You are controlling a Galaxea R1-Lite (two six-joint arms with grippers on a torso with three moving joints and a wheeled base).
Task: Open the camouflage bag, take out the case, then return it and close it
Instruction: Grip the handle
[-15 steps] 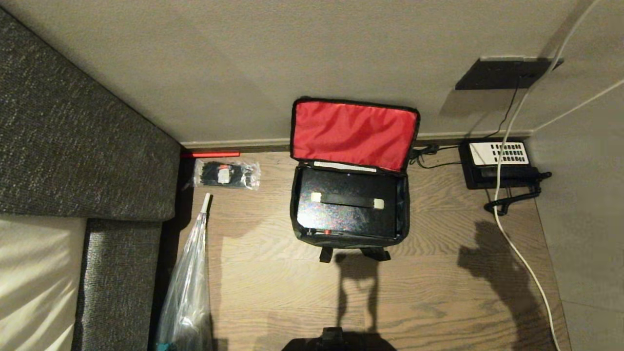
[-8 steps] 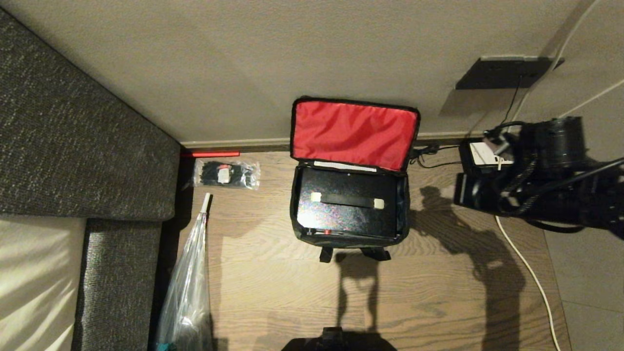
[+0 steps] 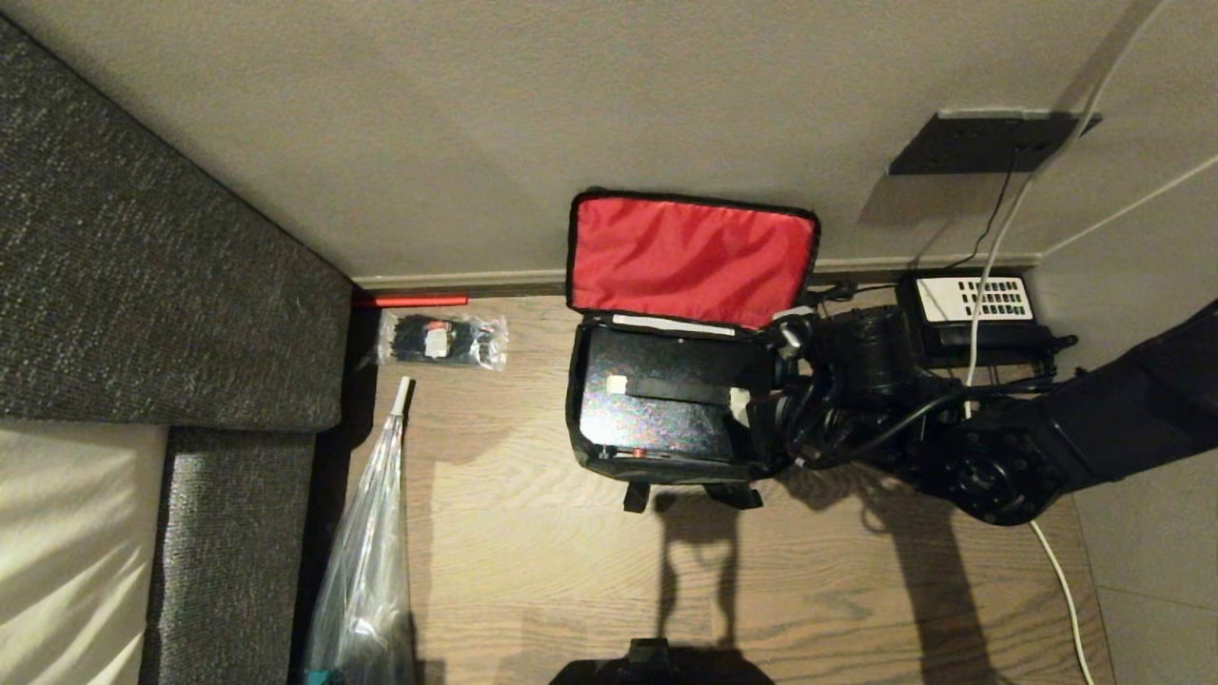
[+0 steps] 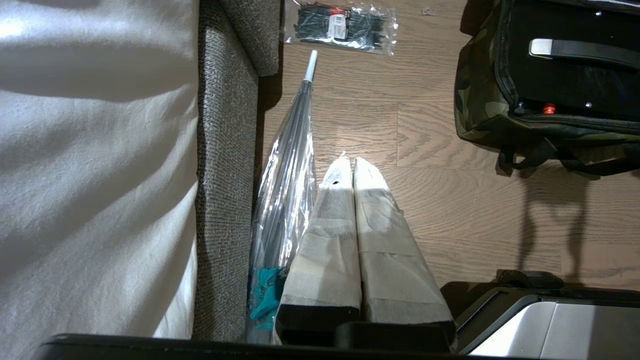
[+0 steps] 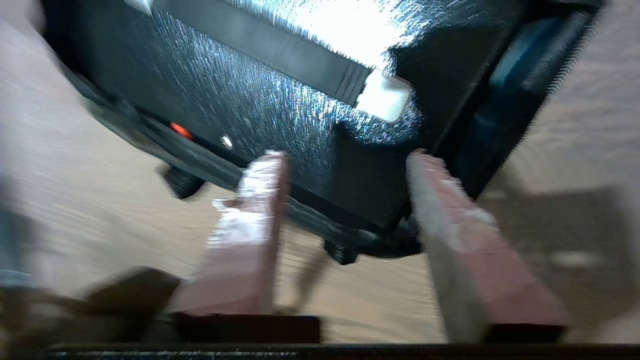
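My right gripper [image 5: 345, 165] hangs over the right end of the case [image 3: 666, 404], its two fingers [image 5: 260, 180] spread wide with nothing between them — one tip above the case's near edge, the other by its corner. The case lies flat inside the camouflage bag [image 4: 480, 115], whose red-lined flap stands open against the wall. My left gripper [image 4: 350, 165] sits pressed closed beside the sofa [image 4: 225, 150] — near a clear umbrella [image 4: 290, 165].

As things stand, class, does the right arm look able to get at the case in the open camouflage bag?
Probably yes. The camouflage bag has its red-lined flap thrown back, leaving the case uncovered. The right gripper hangs open just above the case's right end, with nothing between them.
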